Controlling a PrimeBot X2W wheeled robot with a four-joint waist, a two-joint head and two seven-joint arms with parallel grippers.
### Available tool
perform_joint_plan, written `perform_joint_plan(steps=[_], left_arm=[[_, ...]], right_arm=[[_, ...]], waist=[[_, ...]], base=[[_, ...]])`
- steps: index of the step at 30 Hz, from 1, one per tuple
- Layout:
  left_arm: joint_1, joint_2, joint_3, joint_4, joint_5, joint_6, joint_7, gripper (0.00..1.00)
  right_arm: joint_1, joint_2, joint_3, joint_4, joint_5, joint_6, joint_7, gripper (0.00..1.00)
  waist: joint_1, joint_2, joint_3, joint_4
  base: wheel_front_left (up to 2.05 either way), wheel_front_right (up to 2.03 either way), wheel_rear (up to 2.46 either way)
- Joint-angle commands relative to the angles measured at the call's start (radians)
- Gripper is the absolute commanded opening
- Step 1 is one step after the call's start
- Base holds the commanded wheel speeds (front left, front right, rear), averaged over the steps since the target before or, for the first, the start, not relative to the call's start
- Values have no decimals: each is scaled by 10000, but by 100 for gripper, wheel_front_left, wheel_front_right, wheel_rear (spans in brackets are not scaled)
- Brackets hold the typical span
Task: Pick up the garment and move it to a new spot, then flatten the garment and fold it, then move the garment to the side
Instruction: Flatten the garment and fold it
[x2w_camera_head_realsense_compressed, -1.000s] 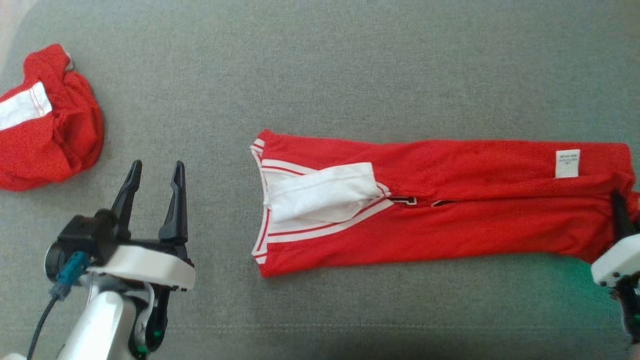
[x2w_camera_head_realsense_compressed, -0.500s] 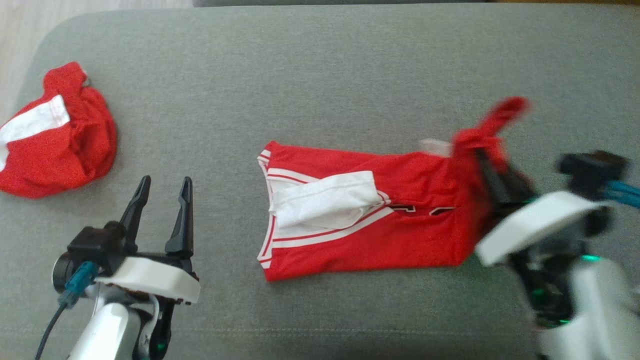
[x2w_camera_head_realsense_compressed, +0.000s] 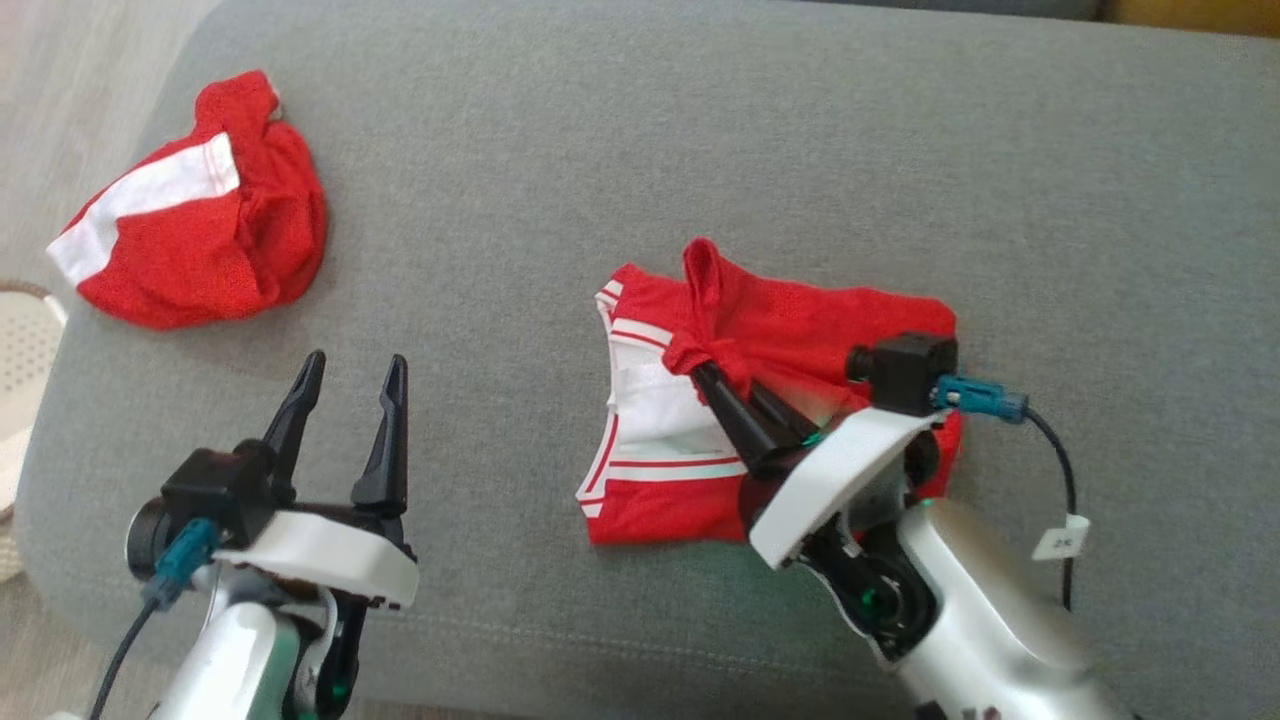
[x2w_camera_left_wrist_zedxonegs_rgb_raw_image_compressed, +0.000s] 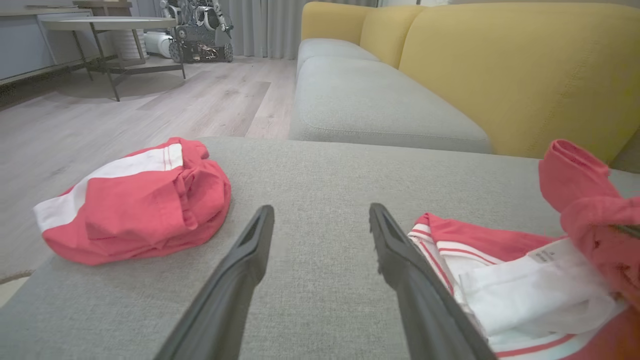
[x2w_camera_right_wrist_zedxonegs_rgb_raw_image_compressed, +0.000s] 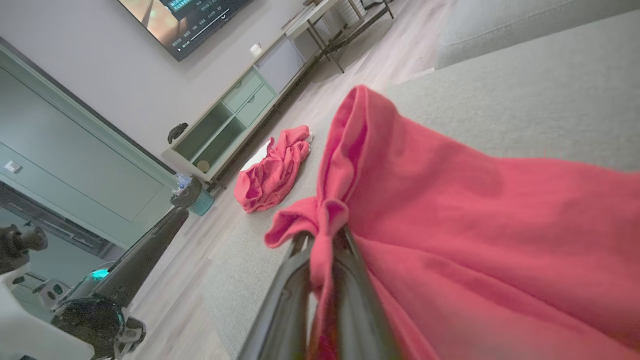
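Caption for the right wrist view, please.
Right gripper shut on a bunched edge of the red jersey above the grey sofa.

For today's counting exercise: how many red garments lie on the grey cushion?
2. A crumpled red-and-white garment lies near the cushion's far-left corner; a red jersey with white trim lies right of centre, one end pinched in the right gripper. None appears hidden.

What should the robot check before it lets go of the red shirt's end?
1. Right pincer shut on the end of the red jersey: ok.
2. Held end above the white neck panel: ok.
3. Held end smooth: not ok, bunched.
4. Left pincer open, empty, off the jersey: ok.
5. Other red garment away from the fold: ok.
6. Layers underneath lined up: cannot tell.
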Motion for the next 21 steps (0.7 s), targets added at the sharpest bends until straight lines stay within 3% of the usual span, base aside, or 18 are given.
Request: perform_joint_plan(steps=[1,4,5,6,16,21], left_arm=[[-578,138,363,-232,47,-40,-115,100],[-631,127,377,-193,48,-51,-152,100],[-650,123,378,-173,51,-56,-162,100],[-669,120,382,-152,53,-57,-171,100],[-691,139,418,-94,126,1,-232,100],[-581,183,454,-81,126,66,-245,100]], right_arm=[[-611,120,436,130,287,-7,-455,0],[-1058,120,854,889,632,-7,-931,0],[-1200,120,949,1090,727,-7,-1114,47],[-1316,120,1070,1242,899,-7,-1249,100],[-2222,121,1632,1520,1192,-7,-2320,100],[-2360,121,952,1209,583,-7,-2774,100]], waist=[[0,0,151,125],[0,0,288,163],[0,0,326,169],[0,0,358,165],[0,0,347,-98],[0,0,169,-291]], base=[[0,0,0],[0,0,0],[0,0,0],[0,0,0],[0,0,0],[0,0,0]])
